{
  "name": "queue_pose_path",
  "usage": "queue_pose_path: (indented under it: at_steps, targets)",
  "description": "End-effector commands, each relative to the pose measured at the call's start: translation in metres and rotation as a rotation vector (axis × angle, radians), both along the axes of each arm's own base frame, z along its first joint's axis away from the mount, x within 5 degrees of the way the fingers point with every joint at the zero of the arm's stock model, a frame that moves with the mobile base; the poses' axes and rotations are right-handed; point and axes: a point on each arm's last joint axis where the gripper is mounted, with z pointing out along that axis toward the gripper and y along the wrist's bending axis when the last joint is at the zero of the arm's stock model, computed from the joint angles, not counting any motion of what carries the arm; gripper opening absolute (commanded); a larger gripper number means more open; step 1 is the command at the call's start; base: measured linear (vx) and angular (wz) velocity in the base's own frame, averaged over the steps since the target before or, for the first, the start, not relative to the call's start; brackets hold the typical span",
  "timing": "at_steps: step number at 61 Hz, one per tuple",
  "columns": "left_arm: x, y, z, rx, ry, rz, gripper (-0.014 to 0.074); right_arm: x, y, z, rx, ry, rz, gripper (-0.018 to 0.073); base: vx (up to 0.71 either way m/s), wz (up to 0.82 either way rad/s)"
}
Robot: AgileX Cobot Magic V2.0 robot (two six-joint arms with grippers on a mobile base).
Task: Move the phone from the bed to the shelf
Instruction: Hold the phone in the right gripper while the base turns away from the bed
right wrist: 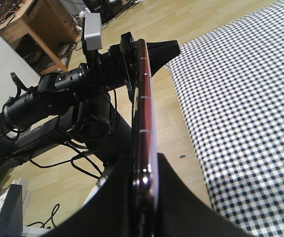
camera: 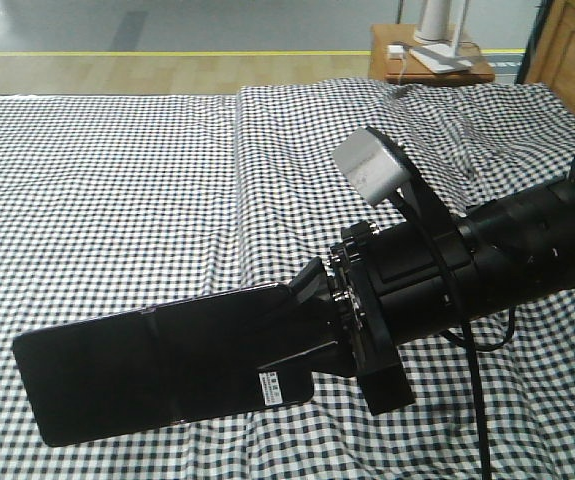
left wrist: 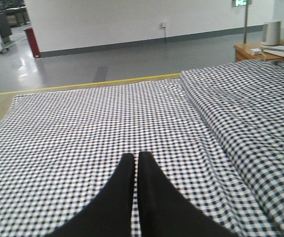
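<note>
The thin glossy black rectangular phone [camera: 157,365] is off the bed, held in the air above the black-and-white checked gingham sheet of the large bed [camera: 117,180], close to its near edge. The right end effector [camera: 302,328] is clamped on one short end of it, one black finger in front and one behind. The slab reaches out to the left of the grip, held roughly upright on its long edge with its far end a little lower. A crease crosses its middle, and a small white barcode sticker [camera: 275,385] sits near the gripped end. In the right wrist view the phone [right wrist: 144,123] shows edge-on between the two dark fingers, its rim pinkish. The left end effector [left wrist: 136,165] hangs over the checked sheet with its two black fingers pressed together, nothing between them. A grey wrist camera [camera: 372,165] sits atop the right arm. Beyond the far side of the bed stands a small brown wooden surface [camera: 477,72] carrying pale objects.
</note>
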Motion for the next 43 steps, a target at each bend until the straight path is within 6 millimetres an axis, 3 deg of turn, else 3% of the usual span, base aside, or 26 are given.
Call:
queue_pose_path:
  at_steps: [1,43]
  targets:
    - [-0.0011,-0.0003,0.0146,-0.010,-0.106,-0.004,0.0001,-0.0120,-0.0012,0.0249,0.115,-0.006,0.061,-0.0002,-0.07,0.28]
    - [-0.0011,-0.0003,0.0146,-0.010,-0.106,-0.004,0.0001,-0.0120,-0.0012,0.0249,0.115,-0.006,0.061,-0.0002,-0.11,0.44]
